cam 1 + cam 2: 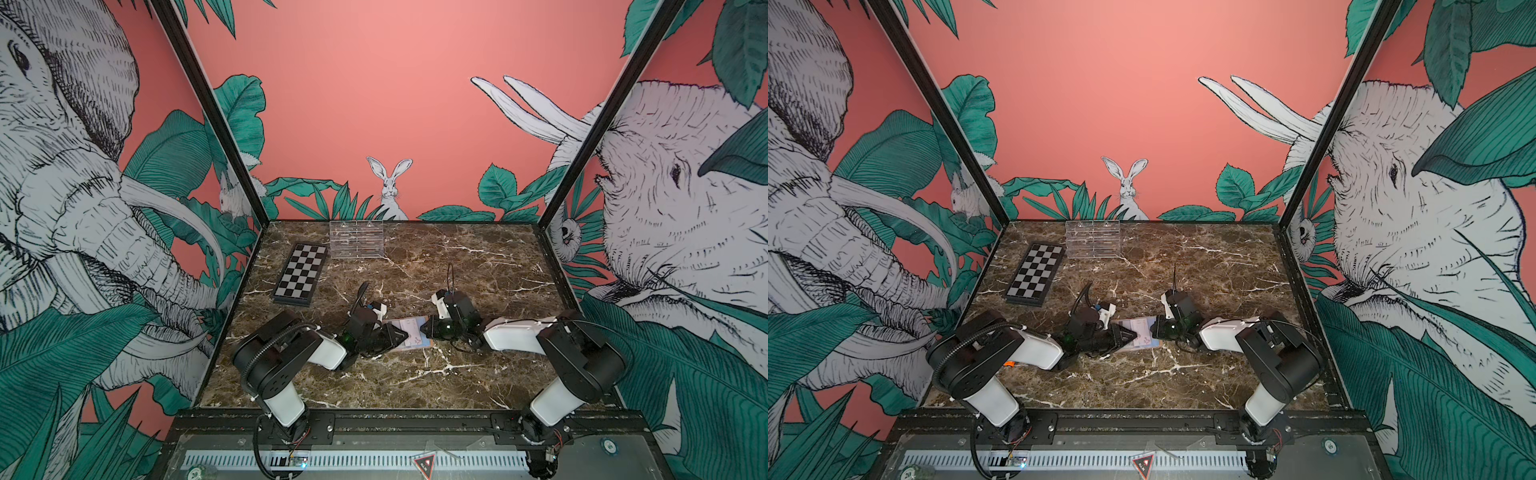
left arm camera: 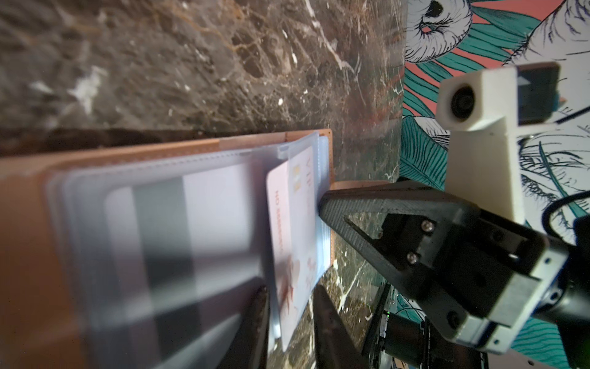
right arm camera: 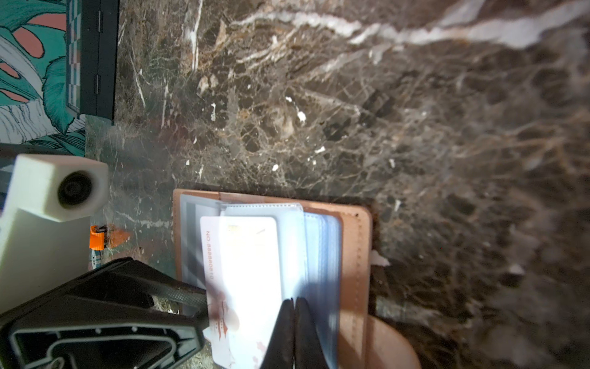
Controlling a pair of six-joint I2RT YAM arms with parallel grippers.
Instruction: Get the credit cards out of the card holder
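The tan card holder (image 1: pixel 409 350) (image 1: pixel 1142 348) lies open on the marble table between both grippers. A whitish credit card (image 2: pixel 287 230) (image 3: pixel 245 255) with red marks sticks partway out of a clear sleeve. My left gripper (image 2: pixel 290 290) (image 1: pixel 404 336) stands open around the card's edge, its jaws a little apart, one finger close against the card. My right gripper (image 3: pixel 293 300) (image 1: pixel 423 328) is shut, its tips resting on the clear sleeves near the holder's tan cover (image 3: pixel 354 255). A grey-banded card (image 2: pixel 166 239) sits inside a nearer sleeve.
A black-and-white chequered board (image 1: pixel 299 274) lies at the back left. A clear acrylic rack (image 1: pixel 356 240) stands against the back wall. Patterned walls close the table on three sides. A small orange piece (image 3: pixel 97 237) shows beside the left arm.
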